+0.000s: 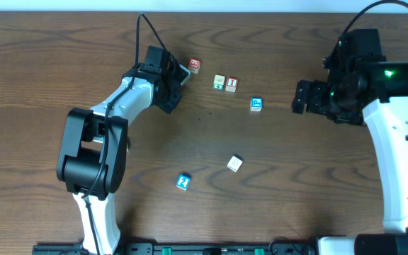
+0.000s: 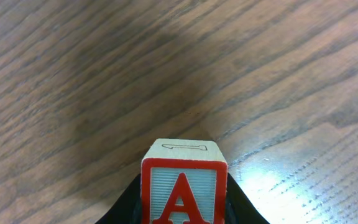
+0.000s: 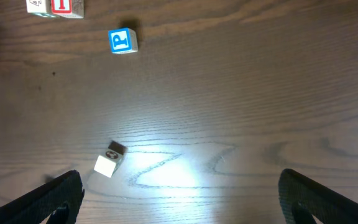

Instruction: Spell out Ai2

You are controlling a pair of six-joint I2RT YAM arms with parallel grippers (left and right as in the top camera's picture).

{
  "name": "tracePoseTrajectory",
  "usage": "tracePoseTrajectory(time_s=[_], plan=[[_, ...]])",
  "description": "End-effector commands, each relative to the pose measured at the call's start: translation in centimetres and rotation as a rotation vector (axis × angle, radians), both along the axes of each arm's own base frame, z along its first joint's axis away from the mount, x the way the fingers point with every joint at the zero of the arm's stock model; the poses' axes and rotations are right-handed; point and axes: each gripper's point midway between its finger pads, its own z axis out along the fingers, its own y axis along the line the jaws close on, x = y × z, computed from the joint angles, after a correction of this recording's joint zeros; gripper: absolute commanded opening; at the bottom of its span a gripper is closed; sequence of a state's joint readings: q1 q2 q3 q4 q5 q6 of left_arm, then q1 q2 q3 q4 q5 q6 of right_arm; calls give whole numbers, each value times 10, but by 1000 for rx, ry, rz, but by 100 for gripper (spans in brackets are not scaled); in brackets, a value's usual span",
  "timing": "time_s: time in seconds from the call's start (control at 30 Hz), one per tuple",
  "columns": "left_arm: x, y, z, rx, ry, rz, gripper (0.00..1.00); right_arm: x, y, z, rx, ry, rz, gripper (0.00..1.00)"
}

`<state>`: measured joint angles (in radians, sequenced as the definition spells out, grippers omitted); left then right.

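My left gripper (image 2: 184, 214) is shut on a red-framed block with a red letter A (image 2: 183, 190). In the overhead view this block (image 1: 194, 65) is at the tip of the left gripper (image 1: 185, 71), near the table's back. A cream and green block (image 1: 219, 82) and a red I block (image 1: 231, 85) sit side by side to its right. A blue block with a white 2 (image 1: 183, 181) lies near the front. My right gripper (image 1: 300, 97) is open and empty, its fingers wide apart in the right wrist view (image 3: 182, 202).
A blue P block (image 1: 256, 104) lies right of the I block and shows in the right wrist view (image 3: 123, 40). A white block (image 1: 235, 163) lies tilted mid-table; it also shows in the right wrist view (image 3: 109, 162).
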<state>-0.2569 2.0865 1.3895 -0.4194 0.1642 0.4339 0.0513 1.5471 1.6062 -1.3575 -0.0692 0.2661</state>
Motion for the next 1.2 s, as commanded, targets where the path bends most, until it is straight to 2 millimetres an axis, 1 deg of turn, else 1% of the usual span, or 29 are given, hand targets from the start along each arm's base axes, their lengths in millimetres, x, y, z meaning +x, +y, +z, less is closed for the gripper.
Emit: tracePoseTrajectory(time_s=[0.0, 0.1, 0.2, 0.4, 0.57, 0.63, 0.83, 1.0, 1.17], plan=[[3, 8, -2, 3, 20, 122, 14, -1, 0, 2, -16, -9, 17, 99], [2, 5, -1, -26, 38, 197, 13, -1, 0, 2, -16, -9, 17, 99], [-1, -3, -1, -66, 63, 255, 13, -1, 0, 2, -16, -9, 17, 99], [-17, -36, 0, -177, 149, 287, 13, -1, 0, 2, -16, -9, 17, 99], [-28, -57, -1, -179, 175, 320, 11, -2, 0, 2, -16, -6, 17, 99], [-34, -58, -4, -142, 177, 374, 9, -3, 0, 2, -16, -2, 17, 99], [-50, -65, -8, -84, 196, 466, 8, -3, 0, 2, -17, 0, 17, 99], [-50, -61, -9, -26, 143, 575, 7, -3, 0, 2, -17, 0, 17, 99], [-53, -63, -9, -32, 145, 639, 7, -4, 0, 1, -17, 2, 18, 99]])
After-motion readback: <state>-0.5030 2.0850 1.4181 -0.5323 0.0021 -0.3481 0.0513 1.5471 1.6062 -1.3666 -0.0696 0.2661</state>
